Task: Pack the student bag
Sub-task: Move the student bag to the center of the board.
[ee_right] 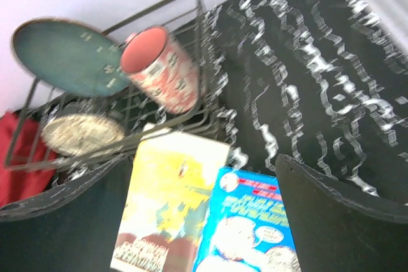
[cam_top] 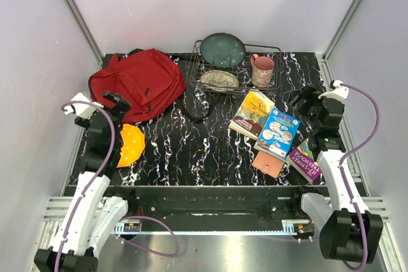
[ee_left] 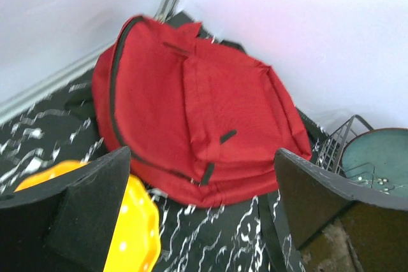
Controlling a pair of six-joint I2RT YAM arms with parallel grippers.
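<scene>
The red student bag (cam_top: 139, 84) lies flat at the back left, zipped, its black straps trailing right; it fills the left wrist view (ee_left: 197, 132). My left gripper (cam_top: 111, 107) hovers open and empty just in front of the bag, above a yellow plate (cam_top: 129, 144). My right gripper (cam_top: 308, 101) is open and empty, above the table right of a yellow book (cam_top: 252, 113) and a blue book (cam_top: 278, 132). Both books show in the right wrist view, yellow (ee_right: 169, 211) and blue (ee_right: 245, 227).
A wire dish rack (cam_top: 233, 71) at the back centre holds a teal plate (cam_top: 222, 49), a patterned plate (cam_top: 219, 79) and a pink mug (cam_top: 262, 70). A tan wallet (cam_top: 268, 164) and a purple book (cam_top: 305, 160) lie at the front right. White walls enclose the table.
</scene>
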